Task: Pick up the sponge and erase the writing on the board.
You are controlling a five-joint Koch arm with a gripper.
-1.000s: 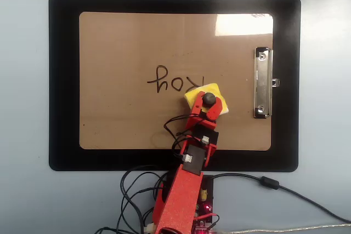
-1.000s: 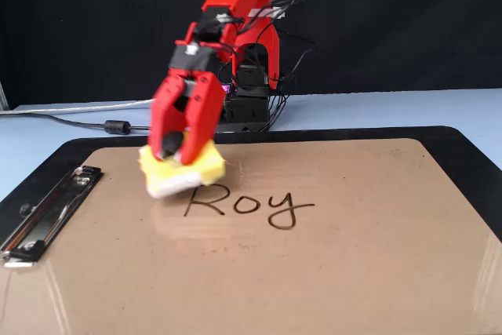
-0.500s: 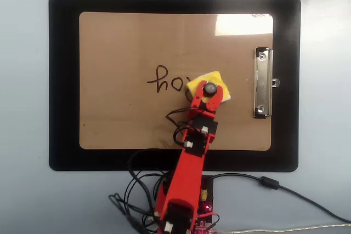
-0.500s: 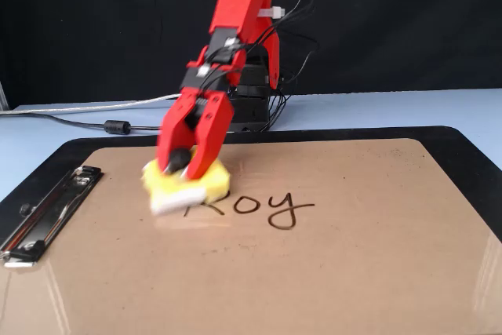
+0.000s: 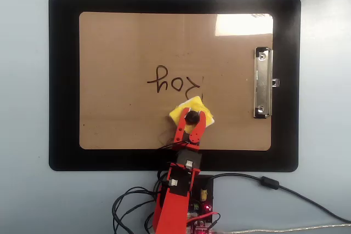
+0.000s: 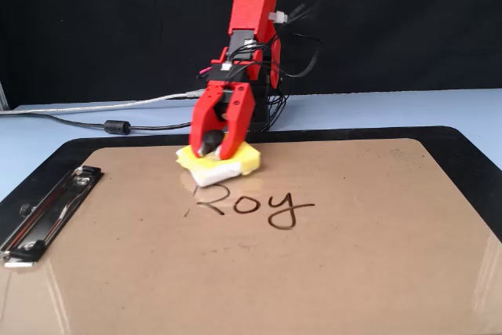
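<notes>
Claw (image 5: 191, 117) grips sponge (image 6: 238, 163) beside smudged "Roy" (image 6: 249, 203).

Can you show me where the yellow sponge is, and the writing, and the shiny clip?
sponge (image 6: 242, 162), fixed view, on its yellow top right of the hand.
writing (image 5: 162, 76), overhead view, on the looped letter at the left end.
clip (image 5: 262, 83), overhead view, on the middle of the silver bar.

one sponge (image 5: 190, 115), one board (image 5: 120, 113), one black mat (image 5: 64, 80), one hand (image 5: 190, 126)
</notes>
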